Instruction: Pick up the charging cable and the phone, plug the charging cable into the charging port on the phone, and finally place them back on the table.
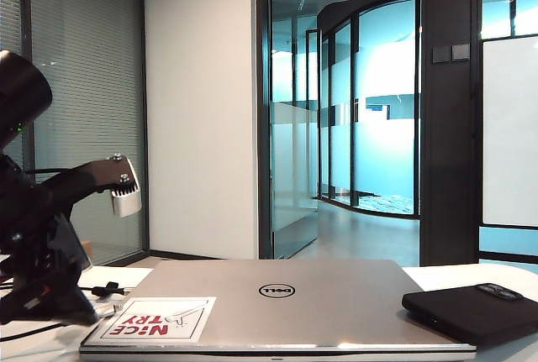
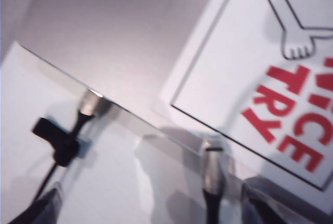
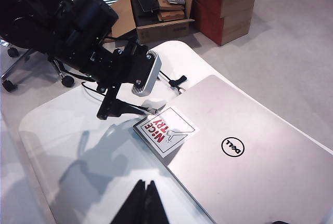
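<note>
Two arms: we see the left one low at the laptop's stickered corner and the right one raised well above the surface, looking down on it.
Left gripper point(image 2: 140, 211): we see its jaws standing wide apart, holding nothing, with dark fingertips point(image 2: 39, 208) showing at the edge of the left wrist view; it hangs just over the white surface point(image 2: 119, 182) at the laptop's edge.
Right gripper point(image 3: 144, 203): we see its two dark fingers pressed together, holding nothing, high over the surface and well apart from everything on it.
Charging cable point(image 2: 214, 174): we see its silvery plug lying between the left gripper's fingers, tip toward the laptop's edge, black cord trailing back toward the gripper; whether it touches a finger we cannot tell.
Second plug point(image 2: 89, 104): we see another silvery end just to one side of the left gripper, with a black tie point(image 2: 54, 141) on its cord.
Phone point(image 1: 475, 312): we see it lying flat, well apart from the left gripper, partly on the laptop, over its right-hand edge.
Laptop point(image 1: 286, 303): we see it closed, silver, with a red-lettered sticker point(image 1: 155, 320) on the corner nearest the left gripper.
</note>
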`<action>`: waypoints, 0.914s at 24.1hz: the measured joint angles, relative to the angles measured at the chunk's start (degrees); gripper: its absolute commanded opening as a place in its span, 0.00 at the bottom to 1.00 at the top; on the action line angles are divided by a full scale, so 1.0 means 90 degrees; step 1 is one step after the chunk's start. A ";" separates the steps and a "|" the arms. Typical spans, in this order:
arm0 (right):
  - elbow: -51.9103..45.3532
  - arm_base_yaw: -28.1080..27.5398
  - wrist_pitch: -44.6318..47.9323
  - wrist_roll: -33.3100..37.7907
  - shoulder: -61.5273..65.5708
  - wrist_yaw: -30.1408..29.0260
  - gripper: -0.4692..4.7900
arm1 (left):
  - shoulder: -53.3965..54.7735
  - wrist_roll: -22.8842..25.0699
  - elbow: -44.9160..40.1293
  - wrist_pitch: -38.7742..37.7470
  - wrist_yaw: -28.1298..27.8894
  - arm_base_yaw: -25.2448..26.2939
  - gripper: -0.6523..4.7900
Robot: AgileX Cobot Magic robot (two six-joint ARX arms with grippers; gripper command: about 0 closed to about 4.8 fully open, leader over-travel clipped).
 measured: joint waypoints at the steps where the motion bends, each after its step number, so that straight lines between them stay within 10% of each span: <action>1: 0.0000 0.0000 0.0002 0.0000 0.0000 0.0000 0.09 | 0.0002 0.0010 0.0000 -0.0051 0.0000 0.0000 0.92; 19: 0.0000 0.0000 0.0007 0.0000 0.0000 0.0000 0.09 | 0.0435 0.0044 0.0010 -0.0075 0.0078 0.0002 0.89; 22: 0.0000 0.0000 0.0007 0.0000 0.0000 0.0000 0.09 | 0.0474 0.0046 0.0010 0.0056 0.0078 0.0002 0.62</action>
